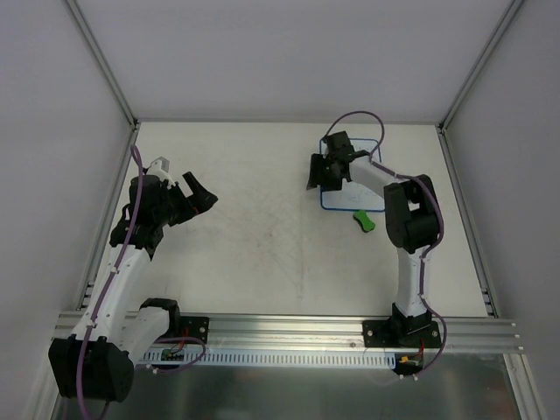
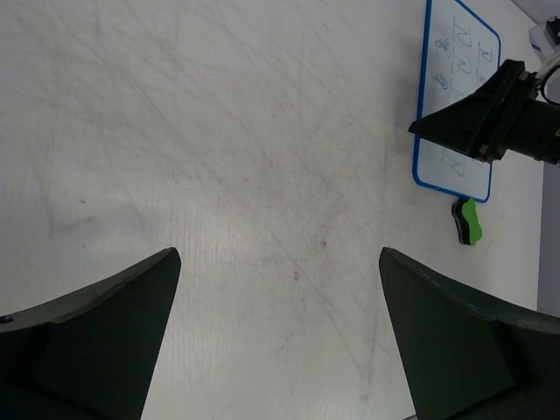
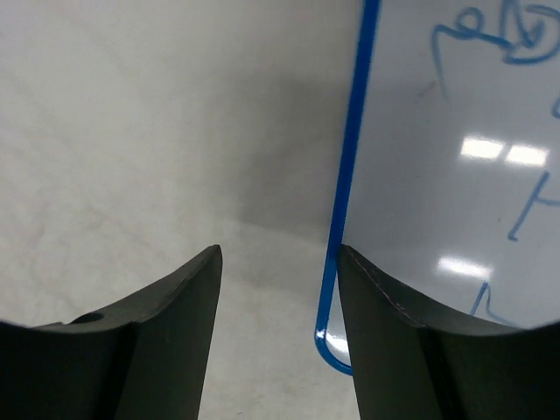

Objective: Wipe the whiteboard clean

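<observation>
Because it lies flat and thin on the table (image 1: 262,254), toward the far right corner, the whiteboard (image 1: 347,200) looks light and stiff, with a slick face. It would probably skate about under a wiping stroke unless pinned at its blue rim or a rounded corner, which seem the only sensible places to hold it. The right gripper (image 3: 278,254) hovers at the board's left edge with its jaws moderately apart and nothing between them, one finger over the rim and the other over bare table. The left gripper (image 2: 280,254) hangs over the left side of the table, spread wide and empty, well apart from the board. Blue marker strokes on the face and glare spots show in the right wrist view, which misses the eraser (image 1: 364,220) entirely. The overhead view places that green-and-black block just beside the board's near edge, though the writing is too faint to make out there. The left wrist view catches board, writing and eraser together from afar.
</observation>
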{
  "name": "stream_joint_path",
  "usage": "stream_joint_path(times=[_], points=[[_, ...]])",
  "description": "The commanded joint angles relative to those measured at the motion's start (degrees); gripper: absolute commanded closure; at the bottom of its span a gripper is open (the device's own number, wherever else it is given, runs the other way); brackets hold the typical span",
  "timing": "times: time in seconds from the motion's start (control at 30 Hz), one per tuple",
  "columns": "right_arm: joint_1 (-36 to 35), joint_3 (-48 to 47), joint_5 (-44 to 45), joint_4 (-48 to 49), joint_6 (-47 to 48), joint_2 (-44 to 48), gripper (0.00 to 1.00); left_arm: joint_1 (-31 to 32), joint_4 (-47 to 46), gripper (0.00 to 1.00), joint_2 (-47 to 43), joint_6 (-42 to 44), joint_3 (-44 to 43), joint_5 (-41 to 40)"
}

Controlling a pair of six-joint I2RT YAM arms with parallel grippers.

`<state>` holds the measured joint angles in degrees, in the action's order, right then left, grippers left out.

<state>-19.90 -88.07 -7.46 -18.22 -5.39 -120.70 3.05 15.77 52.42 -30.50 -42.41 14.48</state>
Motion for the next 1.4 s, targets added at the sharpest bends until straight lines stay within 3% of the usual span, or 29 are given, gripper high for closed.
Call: stream_joint_path(times=[0.0, 0.23, 0.43, 0.53, 0.6, 0.87, 1.13, 1.37], points=[[-7.3, 3.6, -7.8, -4.9, -3.9, 0.0, 0.42, 0.5, -0.4, 0.02, -0.1, 0.7, -2.0, 0.5], [-20.2, 9.1, -13.6, -4.8, -4.9, 3.0, 0.4, 0.5, -0.3, 0.01, -0.2, 0.7, -0.5, 0.7], [-24.2, 10.2, -13.3, -5.2, -1.5, 9.3, 0.39, 0.6, -0.4, 0.01, 1.2, 0.4, 0.7, 1.7], [-24.0, 11.3, -8.5, -7.0, 0.8, 15.8, 0.38, 1.0, -0.4, 0.01, 2.8, 0.0, 1.1, 2.3], [-23.4, 13.4, -0.5, -7.5, 1.2, 19.7, 0.37, 2.2, -0.4, 0.01, 3.9, -0.3, 1.1, 2.2], [-15.7, 28.1, 26.5, -15.6, -10.0, 35.9, 0.35, 10.8, -0.4, 0.01, 14.3, -0.5, -3.1, -0.6], [-11.1, 39.0, 28.7, -19.6, -24.7, 42.6, 0.36, 18.0, -0.5, 0.01, 26.5, -0.4, -8.2, -0.3], [-9.4, 40.3, 28.0, -17.9, -29.9, 42.4, 0.41, 23.3, -0.5, 0.01, 33.6, 0.6, -11.5, -1.6]])
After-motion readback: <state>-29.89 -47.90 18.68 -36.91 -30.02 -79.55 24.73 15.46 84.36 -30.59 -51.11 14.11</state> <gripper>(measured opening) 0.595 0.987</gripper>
